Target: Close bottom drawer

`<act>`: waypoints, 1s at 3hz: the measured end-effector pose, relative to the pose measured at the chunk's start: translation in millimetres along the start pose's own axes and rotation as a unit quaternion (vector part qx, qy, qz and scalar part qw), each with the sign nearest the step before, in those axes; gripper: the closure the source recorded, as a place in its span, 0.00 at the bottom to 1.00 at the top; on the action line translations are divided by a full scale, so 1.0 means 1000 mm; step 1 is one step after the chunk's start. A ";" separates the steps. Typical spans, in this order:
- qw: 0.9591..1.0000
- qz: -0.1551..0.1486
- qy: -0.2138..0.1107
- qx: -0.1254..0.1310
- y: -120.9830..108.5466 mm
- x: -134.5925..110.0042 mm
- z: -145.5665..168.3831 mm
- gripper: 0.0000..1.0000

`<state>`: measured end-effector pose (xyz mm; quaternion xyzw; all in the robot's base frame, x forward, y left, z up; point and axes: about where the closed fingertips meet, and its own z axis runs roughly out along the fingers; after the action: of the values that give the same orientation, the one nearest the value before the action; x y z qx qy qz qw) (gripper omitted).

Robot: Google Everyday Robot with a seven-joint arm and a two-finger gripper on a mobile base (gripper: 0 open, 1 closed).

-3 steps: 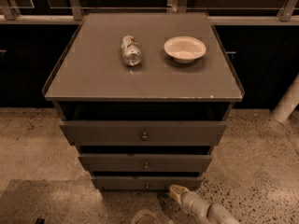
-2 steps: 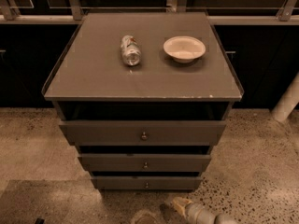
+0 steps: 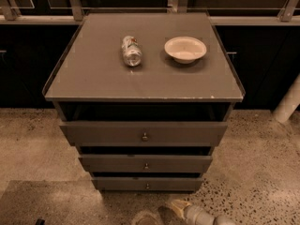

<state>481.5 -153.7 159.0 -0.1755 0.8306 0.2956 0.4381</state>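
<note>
A gray cabinet [image 3: 65, 114] stands on a speckled floor [image 3: 262, 172]. On its tabletop [image 3: 93, 74] a can [image 3: 131, 50] lies on its side. A white bowl [image 3: 185, 48] sits near it, to the right, not touching. Three drawers are stacked in front. The bottom drawer [image 3: 122, 184] is the lowest and has a small round knob [image 3: 147, 186]. A dark gap shows above its front. The end effector [image 3: 177, 207] is low on the floor, just in front of the bottom drawer, not touching it.
</note>
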 end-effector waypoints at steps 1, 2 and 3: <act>1.000 0.000 0.000 0.000 0.000 0.000 0.000 0.35; 1.000 0.000 0.000 0.000 0.000 0.000 0.000 0.11; 1.000 0.000 0.000 0.000 0.000 0.000 0.000 0.00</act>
<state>481.5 -153.5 159.0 -0.1755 0.8306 0.2957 0.4381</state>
